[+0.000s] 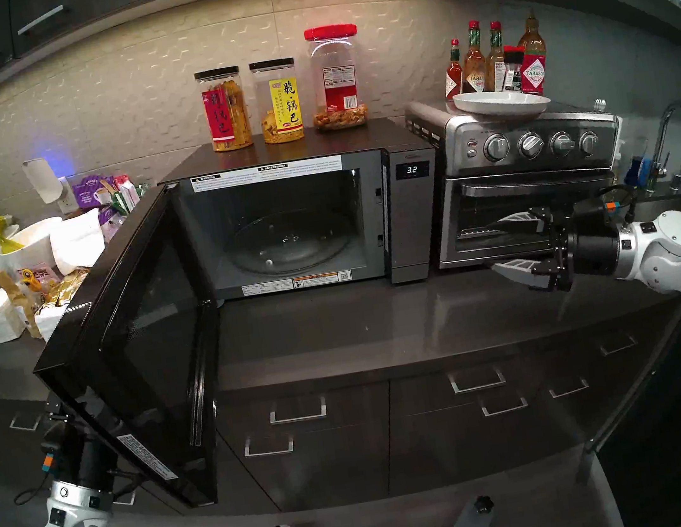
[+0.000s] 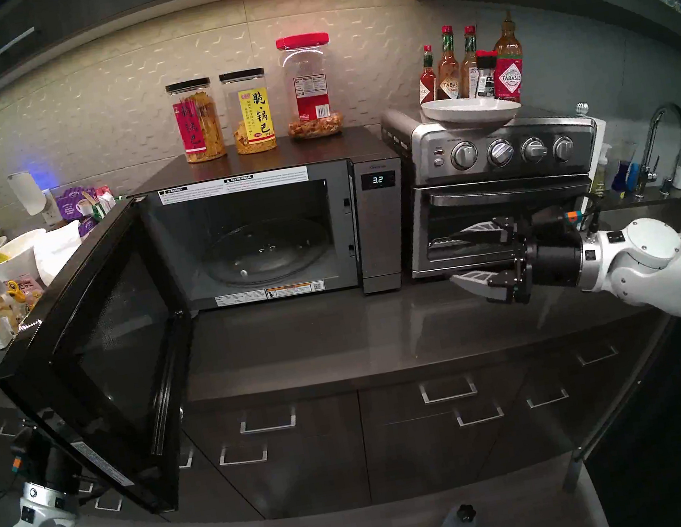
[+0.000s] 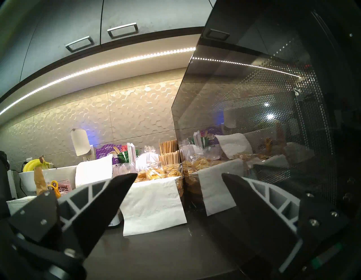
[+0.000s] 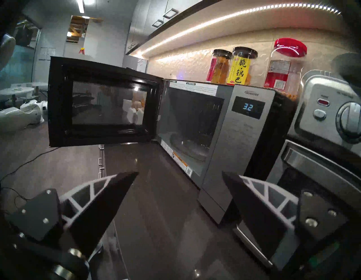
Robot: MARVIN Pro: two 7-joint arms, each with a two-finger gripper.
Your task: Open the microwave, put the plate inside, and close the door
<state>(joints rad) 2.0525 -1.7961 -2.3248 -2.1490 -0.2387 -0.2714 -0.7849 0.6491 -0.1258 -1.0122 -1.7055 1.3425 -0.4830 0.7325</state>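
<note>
While the right gripper [image 1: 495,244] is held with its fingers [image 1: 513,269] wide and empty in front of the toaster oven [image 1: 526,187], the plate [image 1: 502,104] is left on that oven's top, overhanging its front edge. A clumsy pinch at the rim could tip it off or knock the Tabasco bottles [image 1: 532,68] behind. The left gripper [image 3: 179,182] is also spread, just beside the open door [image 1: 134,346]. "3.2" is shown on the microwave [image 1: 410,170] display; "WARNING" and "ADVERTENCIA" are read above the cavity.

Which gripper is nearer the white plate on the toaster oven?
Right. The right gripper hangs open before the toaster oven, below the plate; the left gripper is behind the open door.
</note>
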